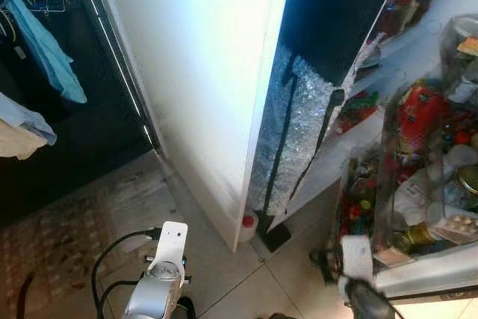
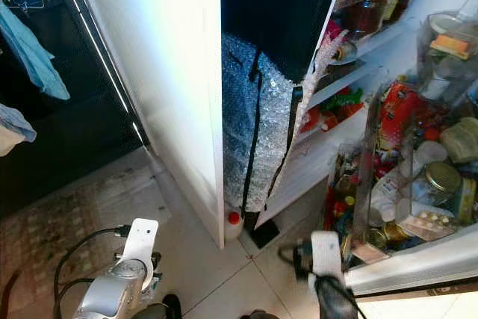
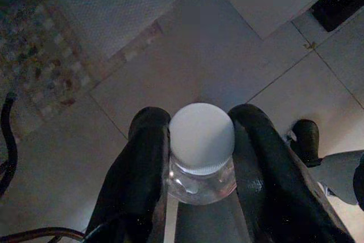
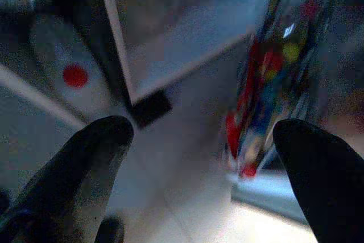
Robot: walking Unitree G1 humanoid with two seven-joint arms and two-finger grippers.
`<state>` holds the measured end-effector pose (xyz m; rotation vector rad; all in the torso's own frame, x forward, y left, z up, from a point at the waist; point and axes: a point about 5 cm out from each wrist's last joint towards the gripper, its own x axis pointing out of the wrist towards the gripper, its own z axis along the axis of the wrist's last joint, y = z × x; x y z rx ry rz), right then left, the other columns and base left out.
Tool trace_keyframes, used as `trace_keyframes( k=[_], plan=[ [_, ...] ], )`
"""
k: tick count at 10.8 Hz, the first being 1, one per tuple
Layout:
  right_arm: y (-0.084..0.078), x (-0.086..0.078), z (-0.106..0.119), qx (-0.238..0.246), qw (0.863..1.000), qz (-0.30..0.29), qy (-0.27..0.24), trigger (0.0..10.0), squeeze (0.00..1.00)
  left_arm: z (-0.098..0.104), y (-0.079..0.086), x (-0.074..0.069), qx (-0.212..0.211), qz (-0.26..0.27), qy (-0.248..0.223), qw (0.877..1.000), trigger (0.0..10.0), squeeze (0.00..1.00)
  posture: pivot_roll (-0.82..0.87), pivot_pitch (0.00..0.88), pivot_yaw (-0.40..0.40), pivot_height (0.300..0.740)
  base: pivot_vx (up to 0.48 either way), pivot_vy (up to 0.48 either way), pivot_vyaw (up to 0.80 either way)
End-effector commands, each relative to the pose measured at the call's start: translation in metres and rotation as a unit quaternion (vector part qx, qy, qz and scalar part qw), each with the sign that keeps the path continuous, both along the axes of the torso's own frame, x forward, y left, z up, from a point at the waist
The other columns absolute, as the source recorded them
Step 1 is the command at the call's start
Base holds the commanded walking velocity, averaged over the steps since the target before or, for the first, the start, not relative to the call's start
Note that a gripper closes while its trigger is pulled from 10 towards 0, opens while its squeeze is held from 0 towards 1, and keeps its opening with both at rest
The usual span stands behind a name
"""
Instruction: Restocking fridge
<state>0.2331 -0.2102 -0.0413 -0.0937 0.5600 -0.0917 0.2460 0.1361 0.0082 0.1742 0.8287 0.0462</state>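
Over tiled floor [image 1: 224,259] | left tool [image 3: 199,157] grasps bottle [image 3: 201,146] | right tool [image 4: 205,157] spread | fridge [image 2: 418,147] open

No text, brand, number or sign can be read anywhere. The jars and packets in the fridge door shelf [image 2: 418,263] show red, green and yellow labels, but the printing is too small and blurred.

The left gripper [image 3: 196,197] has 2 matt black fingers [image 3: 142,169], rubbery-looking, pressed on a clear glossy plastic bottle [image 3: 200,183] with a smooth matt white cap. The floor [image 1: 224,274] is smooth pale tile with a dull sheen, beside a woven patterned rug [image 1: 67,229]. Crinkled shiny bubble wrap [image 2: 243,125] hangs by the fridge's smooth white side panel [image 1: 202,72]; the door shelf [image 2: 418,259] is glossy white plastic holding glass jars.
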Motion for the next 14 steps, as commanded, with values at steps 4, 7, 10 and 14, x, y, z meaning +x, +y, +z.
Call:
trace_keyframes(
  k=[4, 7, 10, 14],
  plan=[
    [-0.004, 0.009, 0.03, -0.024, 0.987, -0.017, -0.155, 10.0, 0.0, -0.002, 0.001, -0.002, 0.007, -0.002, 0.003, 1.0, 10.0, 0.0, -0.13, 0.182, -0.069, 0.74, 0.0, 0.0, 0.0],
    [-0.01, 0.022, 0.058, -0.027, 0.97, -0.061, -0.235, 10.0, 0.0, -0.002, 0.001, -0.002, 0.006, -0.003, 0.001, 1.0, 10.0, 0.0, -0.13, 0.183, -0.069, 0.74, 0.0, 0.0, 0.0],
    [-0.021, 0.038, 0.081, -0.035, 0.955, -0.102, -0.275, 10.0, 0.0, -0.001, 0.001, -0.002, 0.007, 0.001, 0.001, 1.0, 10.0, 0.0, -0.12, 0.187, -0.071, 0.74, 0.0, 0.0, 0.0],
    [-0.043, 0.034, 0.085, -0.055, 0.949, -0.156, -0.269, 10.0, 0.0, -0.001, 0.001, -0.002, 0.007, 0.0, 0.001, 1.0, 10.0, 0.0, -0.13, 0.191, -0.072, 0.74, 0.0, 0.0, 0.0]
  ],
)
